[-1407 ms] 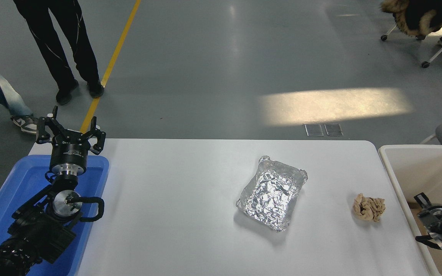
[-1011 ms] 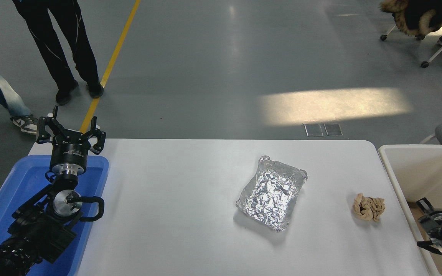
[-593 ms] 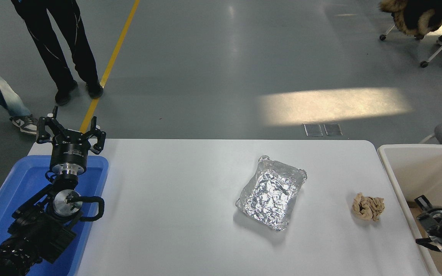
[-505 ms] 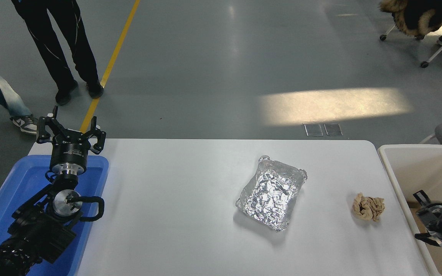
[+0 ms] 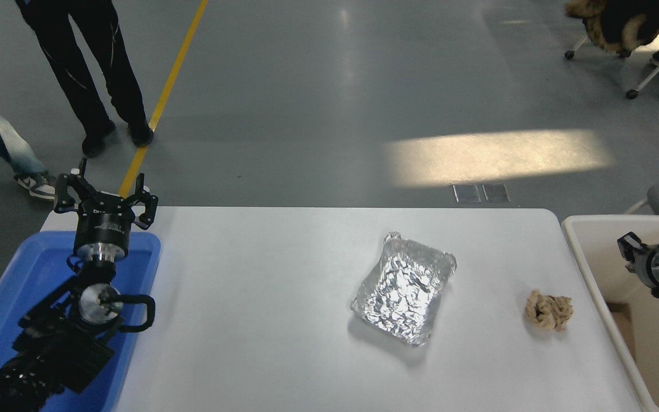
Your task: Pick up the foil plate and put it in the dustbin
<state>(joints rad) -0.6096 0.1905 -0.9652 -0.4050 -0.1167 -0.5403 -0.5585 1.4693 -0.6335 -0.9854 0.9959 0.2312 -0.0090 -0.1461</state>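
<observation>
The foil plate, shiny crinkled silver with a raised rim, lies flat on the white table, right of the middle. The cream dustbin stands off the table's right edge. My right gripper comes in from the right edge over the dustbin, well right of the plate and not touching it; its fingers are open. My left gripper is parked open and empty over the blue bin at the lower left.
A crumpled tan paper wad lies between the plate and the dustbin. A bright blue bin sits at the table's left end. A person's legs stand at the far left; a wheeled chair is far right.
My right arm has risen from the lower right corner to higher up over the dustbin. The foil plate, the paper wad and the left arm have not moved.
</observation>
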